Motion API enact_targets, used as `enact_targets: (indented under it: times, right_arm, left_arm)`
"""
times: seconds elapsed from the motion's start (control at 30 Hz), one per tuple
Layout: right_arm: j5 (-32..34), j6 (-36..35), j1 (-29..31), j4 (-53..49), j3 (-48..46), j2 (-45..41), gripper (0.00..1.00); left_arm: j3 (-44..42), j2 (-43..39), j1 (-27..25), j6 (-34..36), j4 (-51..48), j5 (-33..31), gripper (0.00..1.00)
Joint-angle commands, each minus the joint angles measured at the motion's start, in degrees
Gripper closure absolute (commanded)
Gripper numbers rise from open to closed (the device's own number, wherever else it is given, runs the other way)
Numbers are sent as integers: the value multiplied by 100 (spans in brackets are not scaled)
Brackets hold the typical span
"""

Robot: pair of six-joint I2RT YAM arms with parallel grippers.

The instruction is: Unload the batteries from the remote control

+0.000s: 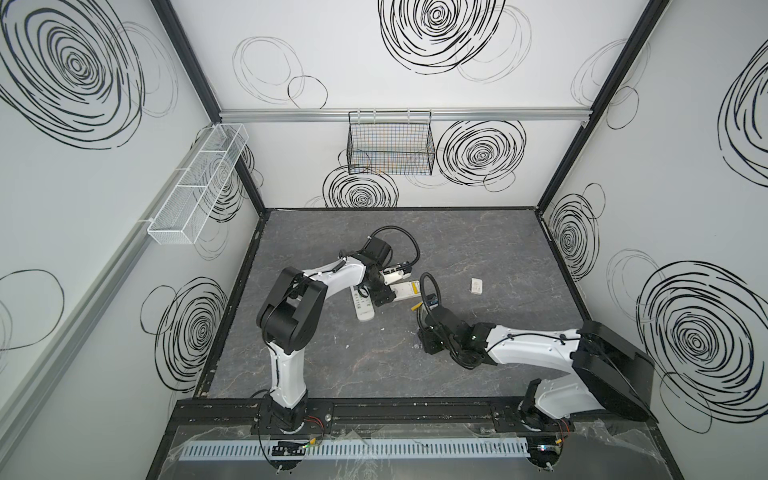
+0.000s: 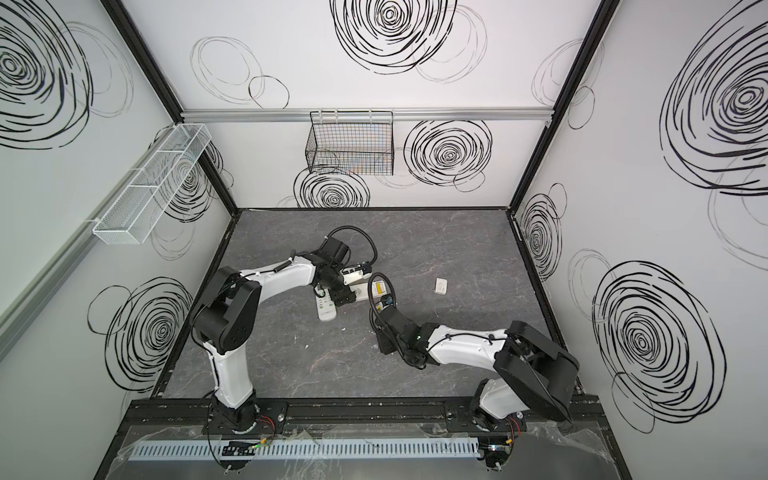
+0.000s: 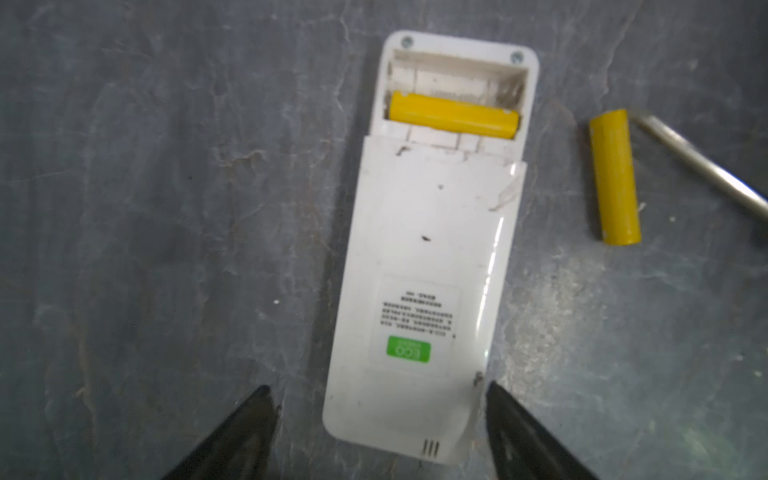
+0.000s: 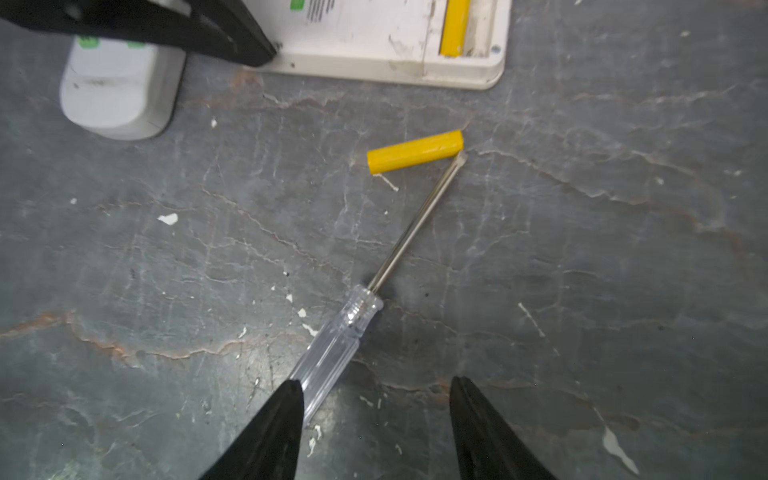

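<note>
Tabletop (image 1: 478, 249): dark grey marbled surface flecked with white, enclosed by white walls (image 1: 291, 166) with black swirls.
remote (image 3: 419, 257): white, back up, near the centre of both top views, its battery bay uncovered.
seated battery (image 3: 453, 119): yellow, lying crosswise in the bay, in the slot nearer the remote's middle.
loose battery (image 4: 415, 151): yellow, flat on the tabletop, near the remote but apart from it; just below it in a top view (image 1: 417, 308).
screwdriver (image 4: 365, 301): clear handle, flat on the tabletop, tip right at one end of the loose battery.
left gripper (image 3: 380, 415): fingers spread wide astride the remote's end away from the bay, one fingertip at the remote's edge, the other clear of it; nothing clamped.
right gripper (image 4: 374, 395): fingers apart, holding nothing; the screwdriver's handle end lies against one fingertip.
second remote (image 1: 363, 309): buttons up, partly under the left arm, just left of centre.
white cover (image 1: 476, 286): small, right of centre, well apart from the rest.
</note>
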Motion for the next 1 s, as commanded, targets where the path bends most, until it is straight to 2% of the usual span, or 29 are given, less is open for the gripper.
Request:
enact_targets:
  times: [0.0,0.13,0.2,0.3,0.47,0.57,0.73,0.83,0.97]
  right_arm:
    - [425,200,125,-457,473,385,38]
    - [315,200,180,-525,558,617,38]
    - [299,241,178,-640,561,648,41]
    - [229,283,160,-798,527,589,51]
    - [123,453,61,-927,230,287,70]
    - [44,539,-112,-951,-21,46,80]
    - [-189,434,-607,-1004,-341,-606,87]
    - [-501,40,-1090,-872,-485,-1236,89]
    - [-1171,-831,-1694,-381,-597,-2215,90]
  left_arm:
    - [275,-575,164,-431,26,305,7]
    - [265,-1103,251,-1026,164,503,2]
    - [206,-1369,304,-1444,271,639,2]
    - [41,-1719,377,-2230,494,932,2]
    - [-450,-2146,459,-3361,916,1795,4]
    - [-725,-2355,295,-3323,1116,1965,4]
    - [-1234,-2736,1,-2917,1362,2137,4]
    - [-1518,-2813,75,-2969,1553,2678,4]
    - [-1781,-2865,167,-3315,1920,3484,6]
